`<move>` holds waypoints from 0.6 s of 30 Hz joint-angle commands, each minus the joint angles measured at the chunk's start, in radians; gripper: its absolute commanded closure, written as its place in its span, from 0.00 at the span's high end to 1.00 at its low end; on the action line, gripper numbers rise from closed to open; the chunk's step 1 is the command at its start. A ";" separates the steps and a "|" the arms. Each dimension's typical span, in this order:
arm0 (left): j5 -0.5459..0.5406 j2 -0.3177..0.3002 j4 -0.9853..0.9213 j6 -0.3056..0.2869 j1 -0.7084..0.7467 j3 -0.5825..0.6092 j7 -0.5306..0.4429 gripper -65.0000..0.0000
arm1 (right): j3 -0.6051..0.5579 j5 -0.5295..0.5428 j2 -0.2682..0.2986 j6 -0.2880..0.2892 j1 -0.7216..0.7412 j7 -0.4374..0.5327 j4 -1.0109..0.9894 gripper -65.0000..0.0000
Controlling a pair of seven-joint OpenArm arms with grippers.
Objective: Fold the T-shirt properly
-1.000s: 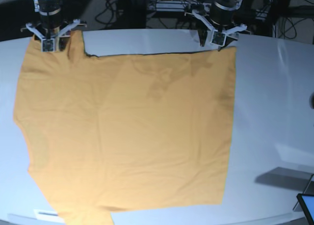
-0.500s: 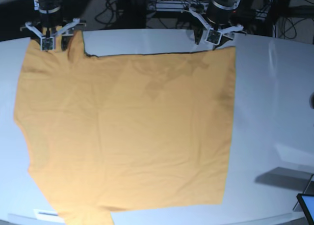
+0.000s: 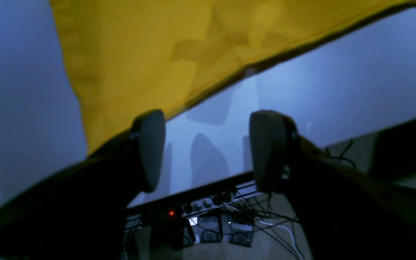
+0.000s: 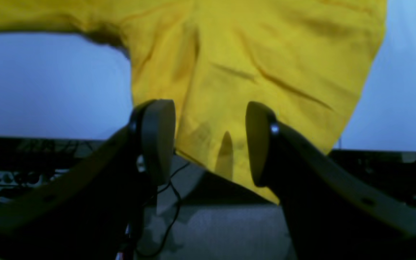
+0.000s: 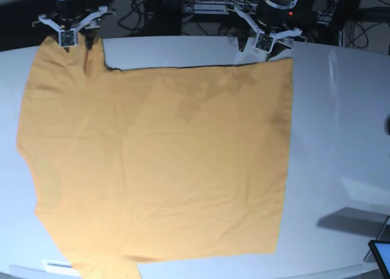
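While the T-shirt (image 5: 158, 163) lies spread flat on the white tabletop (image 5: 341, 127), both pincers sit at its far edge. The shirt covers most of the tabletop, with one sleeve sticking out at the far corner on the right arm's side. The left pincer (image 5: 266, 40) is just past the shirt's other far corner — its jaws stand wide apart and nothing is between them. In the left wrist view, only bare tabletop shows in the gap of that pincer (image 3: 208, 150), and the shirt (image 3: 179, 47) lies beyond. The right pincer (image 5: 68, 34) is wide too — its fingers (image 4: 157, 141) stand apart over the sleeve edge and do not squeeze the shirt (image 4: 265, 61).
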 commanded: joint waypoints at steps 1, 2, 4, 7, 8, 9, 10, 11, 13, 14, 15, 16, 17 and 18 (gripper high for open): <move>-0.001 -0.013 0.020 0.004 0.010 0.002 -0.023 0.59 | -0.009 -0.001 0.004 0.001 -0.013 0.027 0.022 0.46; -0.001 -0.016 0.020 0.004 0.009 0.001 -0.023 0.59 | -0.011 -0.001 0.004 0.010 -0.012 0.029 0.023 0.46; -0.001 -0.016 0.020 0.004 0.012 -0.003 -0.024 0.59 | -0.011 -0.001 -0.001 0.030 -0.012 0.036 0.023 0.46; -0.003 -0.017 0.020 0.004 0.013 -0.010 -0.024 0.59 | -0.009 -0.001 -0.002 0.045 -0.012 0.052 0.023 0.46; -0.003 -0.017 0.020 0.004 0.016 -0.021 -0.024 0.61 | -0.009 -0.001 -0.002 0.045 -0.013 0.053 0.023 0.46; -0.003 -0.014 0.020 0.004 0.028 -0.038 -0.028 0.65 | -0.009 -0.001 -0.002 0.045 -0.013 0.053 0.023 0.47; -0.003 -0.013 0.021 0.004 0.036 -0.053 -0.037 0.71 | -0.009 -0.001 -0.002 0.045 -0.013 0.053 0.023 0.49; -0.003 -0.010 0.023 0.004 0.039 -0.061 -0.055 0.79 | -0.009 -0.001 -0.002 0.045 -0.013 0.052 0.023 0.53; -0.003 -0.005 0.025 0.004 0.050 -0.075 -0.083 0.99 | -0.008 -0.001 -0.004 0.039 -0.013 0.050 0.023 0.67; -0.003 -0.005 0.025 0.004 0.055 -0.079 -0.089 1.00 | -0.006 -0.001 -0.004 0.039 -0.013 0.050 0.022 0.75; -0.003 -0.006 0.026 0.004 0.056 -0.079 -0.090 1.00 | -0.005 -0.001 -0.004 0.039 -0.013 0.049 0.022 0.84; -0.003 -0.008 0.026 0.004 0.058 -0.081 -0.090 1.00 | -0.005 -0.001 -0.004 0.039 -0.013 0.049 0.022 0.91; -0.003 -0.008 0.025 0.004 0.058 -0.084 -0.090 1.00 | -0.005 -0.001 -0.004 0.039 -0.015 0.049 0.022 0.97; -0.003 -0.008 0.025 0.004 0.058 -0.084 -0.090 1.00 | -0.005 -0.003 -0.004 0.039 -0.015 0.049 0.022 0.98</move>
